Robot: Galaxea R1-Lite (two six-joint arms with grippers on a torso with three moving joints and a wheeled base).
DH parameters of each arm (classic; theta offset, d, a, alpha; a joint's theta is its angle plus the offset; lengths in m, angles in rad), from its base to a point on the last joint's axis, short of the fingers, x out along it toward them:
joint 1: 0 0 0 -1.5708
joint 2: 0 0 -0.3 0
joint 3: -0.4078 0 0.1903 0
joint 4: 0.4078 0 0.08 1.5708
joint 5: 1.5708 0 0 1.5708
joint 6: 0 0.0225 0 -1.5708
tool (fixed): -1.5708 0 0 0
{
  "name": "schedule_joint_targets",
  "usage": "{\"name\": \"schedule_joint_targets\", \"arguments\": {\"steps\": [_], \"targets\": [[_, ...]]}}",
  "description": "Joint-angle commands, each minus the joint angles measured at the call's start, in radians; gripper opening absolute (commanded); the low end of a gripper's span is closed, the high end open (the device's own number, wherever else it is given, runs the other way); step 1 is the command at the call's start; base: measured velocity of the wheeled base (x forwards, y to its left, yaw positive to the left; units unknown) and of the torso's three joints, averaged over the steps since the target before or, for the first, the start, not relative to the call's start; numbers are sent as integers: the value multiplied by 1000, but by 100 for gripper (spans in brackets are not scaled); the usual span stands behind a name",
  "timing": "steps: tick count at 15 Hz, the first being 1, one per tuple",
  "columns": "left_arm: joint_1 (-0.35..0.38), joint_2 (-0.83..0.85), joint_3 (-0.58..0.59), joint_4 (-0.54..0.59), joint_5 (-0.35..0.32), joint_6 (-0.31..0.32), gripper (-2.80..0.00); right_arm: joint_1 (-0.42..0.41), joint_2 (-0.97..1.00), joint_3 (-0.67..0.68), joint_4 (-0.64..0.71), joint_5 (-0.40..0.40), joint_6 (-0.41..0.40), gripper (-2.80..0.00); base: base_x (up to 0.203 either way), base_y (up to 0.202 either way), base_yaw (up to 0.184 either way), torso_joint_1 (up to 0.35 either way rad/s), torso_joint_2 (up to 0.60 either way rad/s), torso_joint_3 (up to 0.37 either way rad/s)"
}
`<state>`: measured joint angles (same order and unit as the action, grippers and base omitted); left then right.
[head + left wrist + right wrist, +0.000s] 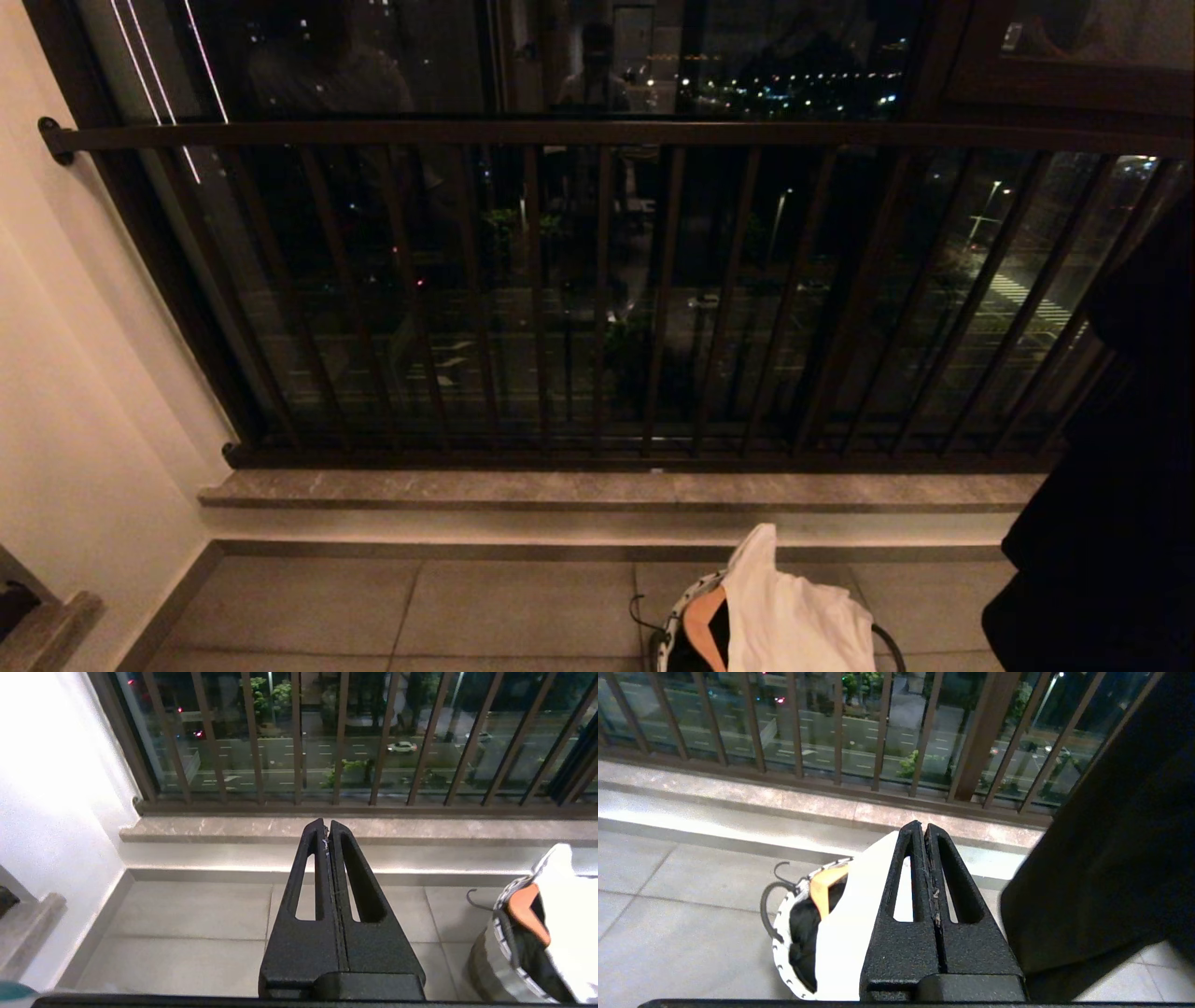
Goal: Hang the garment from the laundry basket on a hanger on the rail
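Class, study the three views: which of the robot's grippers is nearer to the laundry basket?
Right. The right gripper, shut, hangs just above the laundry basket, overlapping its white garment. The left gripper, also shut, is off to the side over bare floor tiles, the basket at that view's edge.

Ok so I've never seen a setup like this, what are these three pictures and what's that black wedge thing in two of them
It is a two-armed robot on a balcony. One picture comes from its head, looking down at the tiled floor and the window bars. The other two come from cameras on its wrists. The black wedge is a gripper: the left gripper and right gripper, both shut and holding nothing. On the floor stands a laundry basket with a white garment draped over it and an orange hanger inside.
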<state>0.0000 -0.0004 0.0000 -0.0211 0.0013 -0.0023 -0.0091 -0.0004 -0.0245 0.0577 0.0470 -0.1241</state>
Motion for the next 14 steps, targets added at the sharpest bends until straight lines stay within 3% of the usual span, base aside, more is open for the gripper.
{"name": "schedule_joint_targets", "arguments": {"steps": [1,14], "targets": [[0,0,8,0,0,-1,-280,0,0,0,1,1,-2,-280,0,0,0,-193,516,326],[0,0,8,0,0,1,-280,0,1,0,1,1,1,-280,0,0,0,-141,487,343]]}}
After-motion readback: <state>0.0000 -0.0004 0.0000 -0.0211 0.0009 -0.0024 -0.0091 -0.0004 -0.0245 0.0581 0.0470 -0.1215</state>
